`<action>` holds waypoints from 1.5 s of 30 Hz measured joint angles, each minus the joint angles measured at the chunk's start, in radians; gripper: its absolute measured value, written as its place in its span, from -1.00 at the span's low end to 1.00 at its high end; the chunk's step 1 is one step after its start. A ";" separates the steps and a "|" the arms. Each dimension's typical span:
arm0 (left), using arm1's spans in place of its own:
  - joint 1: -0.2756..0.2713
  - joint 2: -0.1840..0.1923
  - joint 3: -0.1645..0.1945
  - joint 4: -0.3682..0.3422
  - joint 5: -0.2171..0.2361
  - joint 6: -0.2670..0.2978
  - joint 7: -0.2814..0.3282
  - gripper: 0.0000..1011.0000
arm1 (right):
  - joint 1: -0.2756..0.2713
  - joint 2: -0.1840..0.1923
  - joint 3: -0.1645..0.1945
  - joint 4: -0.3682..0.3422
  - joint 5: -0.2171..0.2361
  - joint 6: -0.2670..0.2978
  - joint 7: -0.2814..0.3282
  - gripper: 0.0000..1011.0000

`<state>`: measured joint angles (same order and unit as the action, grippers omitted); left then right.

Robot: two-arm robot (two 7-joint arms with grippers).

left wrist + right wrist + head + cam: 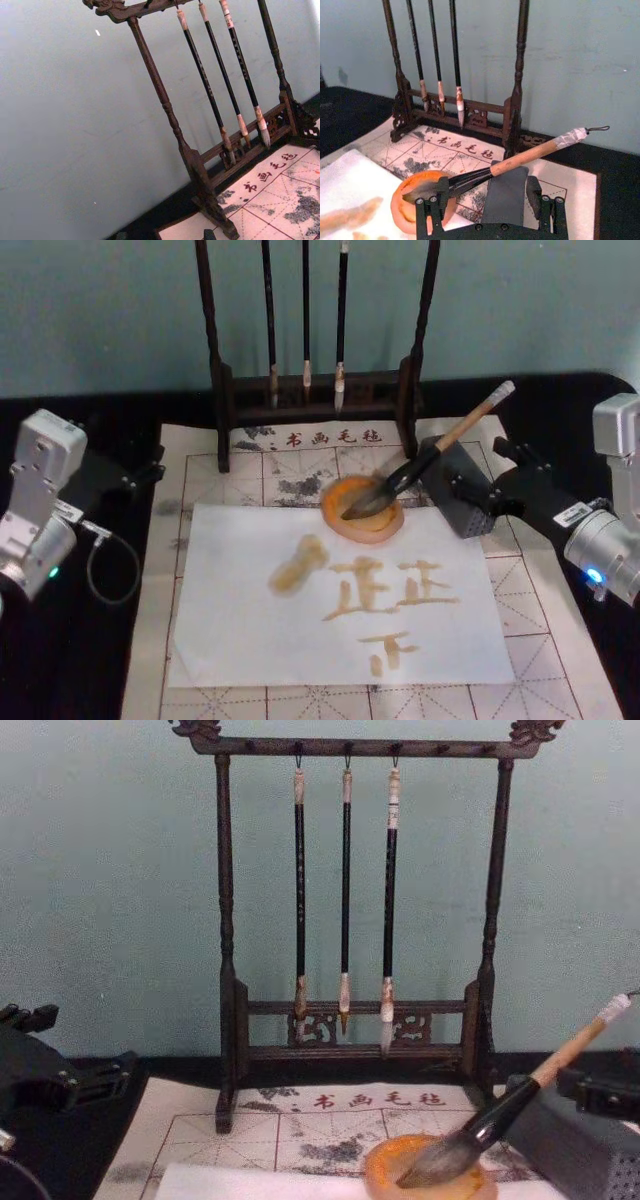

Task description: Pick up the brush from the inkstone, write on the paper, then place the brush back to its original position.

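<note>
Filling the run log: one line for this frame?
brush: bristles in dish, handle on grey block | paper: written | right hand: open, beside block | left hand: parked

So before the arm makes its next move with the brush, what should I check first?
1. Large tan-handled calligraphy brush has its bristles in the round orange inkstone: ok.
2. Handle is propped on the grey rectangular block, with bare wood exposed to grasp: ok.
3. Right gripper is open beside the block, fingers not on the brush: ok.
4. Left gripper is parked at the table's left, off the paper: ok.
5. White paper sheet lies flat, but orange-brown strokes already fill its middle: not ok for fresh writing there.
6. Bristles loaded enough: cannot tell.
</note>
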<state>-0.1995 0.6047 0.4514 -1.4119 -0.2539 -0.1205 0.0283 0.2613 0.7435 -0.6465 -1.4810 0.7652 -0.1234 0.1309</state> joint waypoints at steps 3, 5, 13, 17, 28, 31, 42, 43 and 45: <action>0.000 0.000 0.000 0.000 0.000 0.000 0.000 0.98 | 0.000 -0.001 -0.002 0.004 -0.024 0.000 0.004 0.98; 0.000 0.000 0.000 0.000 0.000 0.000 0.000 0.98 | 0.000 -0.002 -0.002 0.005 -0.032 0.000 0.004 0.98; 0.000 0.000 0.000 0.000 0.000 0.000 0.000 0.98 | -0.001 -0.003 -0.002 0.006 -0.037 0.002 0.004 0.98; 0.000 0.000 0.000 0.000 0.000 0.000 0.000 0.98 | -0.001 -0.003 -0.001 0.006 -0.035 0.002 0.004 0.98; 0.000 0.000 0.000 0.000 0.000 0.000 0.000 0.98 | 0.000 -0.003 0.000 0.005 -0.031 0.003 0.004 0.98; 0.000 0.000 0.000 0.000 0.000 0.000 0.000 0.98 | 0.000 -0.003 0.000 0.005 -0.030 0.003 0.004 0.98; 0.000 0.000 0.000 0.000 0.000 0.000 0.000 0.98 | 0.001 -0.003 0.000 0.005 -0.029 0.004 0.003 0.98; 0.000 0.000 0.000 0.000 0.000 0.000 0.000 0.98 | 0.001 -0.003 0.000 0.005 -0.029 0.004 0.003 0.98; 0.000 0.000 0.000 0.000 0.000 0.000 0.000 0.98 | 0.001 -0.003 0.000 0.005 -0.029 0.004 0.003 0.98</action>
<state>-0.1995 0.6047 0.4514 -1.4120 -0.2539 -0.1206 0.0283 0.2620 0.7405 -0.6467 -1.4758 0.7361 -0.1197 0.1337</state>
